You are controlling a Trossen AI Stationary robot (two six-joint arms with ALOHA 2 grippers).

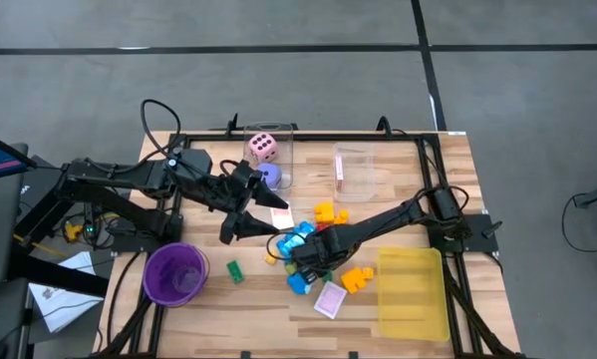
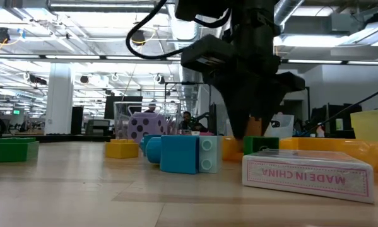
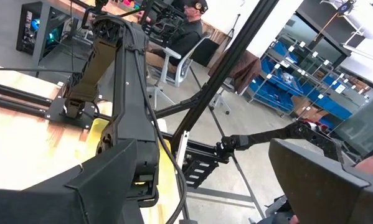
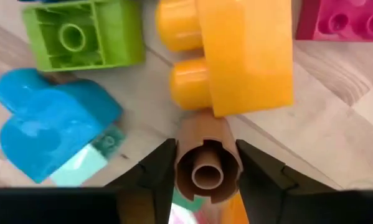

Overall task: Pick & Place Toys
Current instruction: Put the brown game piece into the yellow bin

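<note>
The right end effector (image 4: 202, 165) is reaching down into the toys (image 1: 313, 254) at the middle of the desk (image 1: 457, 179), its 2 fingers (image 4: 152, 171) gripping a brown block (image 4: 203, 163) beside a yellow block (image 4: 236, 53). The left end effector (image 1: 240, 214) is hovering nearby, spread wide.

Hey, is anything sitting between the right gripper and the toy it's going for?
Nothing visible. In the right wrist view the right gripper already has its fingers on either side of a tan block, with no other piece between them. An orange block touches the tan block's far end, beyond the fingers.
</note>
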